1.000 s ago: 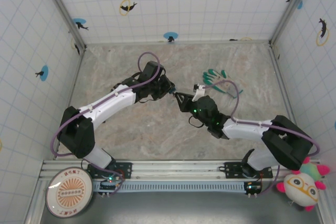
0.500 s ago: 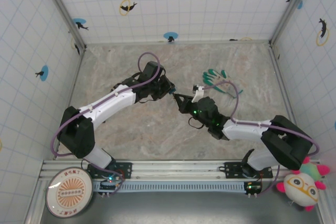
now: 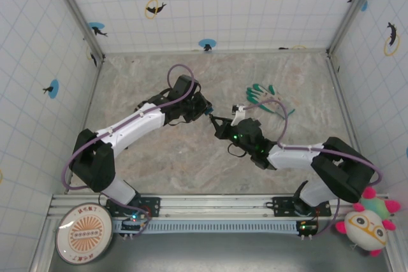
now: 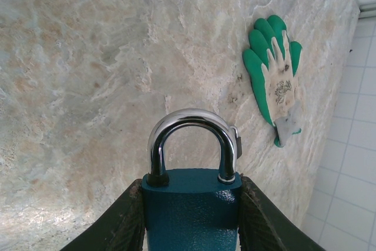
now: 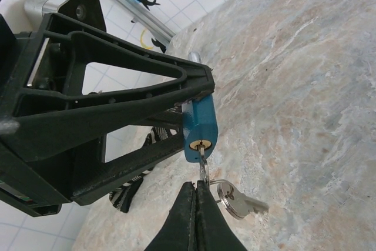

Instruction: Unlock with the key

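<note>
A small blue padlock (image 4: 191,213) with a shiny steel shackle (image 4: 192,123) sits clamped between the fingers of my left gripper (image 4: 191,189), held above the table. From the right wrist view the padlock (image 5: 200,123) faces me with its brass keyhole, and the silver key (image 5: 203,166) is pushed into it. My right gripper (image 5: 195,185) is shut on the key's head just below the lock. A second key (image 5: 242,202) dangles from the ring beside my fingers. From above, both grippers (image 3: 207,111) (image 3: 217,120) meet tip to tip at mid-table.
A green and white glove (image 3: 268,101) (image 4: 276,86) lies on the marble table right of the grippers. Tiled walls close the table in on three sides. A plush toy (image 3: 370,221) and a round disc (image 3: 86,234) sit beyond the near rail.
My right gripper has closed its fingers and edged slightly left toward the padlock. The left arm and the padlock have stayed still.
</note>
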`<control>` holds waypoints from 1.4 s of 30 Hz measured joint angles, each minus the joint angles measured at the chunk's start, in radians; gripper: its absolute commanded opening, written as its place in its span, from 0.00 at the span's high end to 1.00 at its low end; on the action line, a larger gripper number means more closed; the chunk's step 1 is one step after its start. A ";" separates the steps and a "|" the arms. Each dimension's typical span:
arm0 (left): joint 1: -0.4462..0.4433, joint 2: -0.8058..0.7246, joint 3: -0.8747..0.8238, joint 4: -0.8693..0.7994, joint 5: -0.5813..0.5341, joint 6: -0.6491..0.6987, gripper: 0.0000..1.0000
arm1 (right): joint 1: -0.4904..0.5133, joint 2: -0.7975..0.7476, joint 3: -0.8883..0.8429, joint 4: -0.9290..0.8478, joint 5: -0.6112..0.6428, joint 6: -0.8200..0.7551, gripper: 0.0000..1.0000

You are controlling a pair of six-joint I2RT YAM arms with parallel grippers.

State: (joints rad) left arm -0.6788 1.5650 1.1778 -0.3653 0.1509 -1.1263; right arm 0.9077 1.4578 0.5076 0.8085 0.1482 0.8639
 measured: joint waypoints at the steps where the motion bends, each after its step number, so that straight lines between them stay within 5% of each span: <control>1: 0.000 0.000 0.000 0.000 0.000 0.000 0.97 | -0.001 0.003 0.000 0.003 -0.001 0.000 1.00; 16: -0.001 -0.001 -0.010 0.015 0.033 0.000 1.00 | -0.032 0.034 0.063 0.015 -0.017 -0.005 0.99; 20: -0.001 -0.004 -0.016 0.015 0.032 0.000 1.00 | -0.030 0.029 0.063 -0.004 -0.011 -0.011 0.83; 28: -0.001 -0.005 -0.018 0.015 0.033 0.000 1.00 | -0.005 -0.067 0.023 -0.050 0.035 -0.012 0.71; 42: -0.001 -0.005 -0.018 0.015 0.033 0.000 1.00 | -0.005 -0.005 0.014 -0.042 0.014 0.009 0.84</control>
State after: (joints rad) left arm -0.6800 1.5600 1.1603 -0.3500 0.1837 -1.1263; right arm 0.9031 1.4528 0.5220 0.7670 0.1623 0.8726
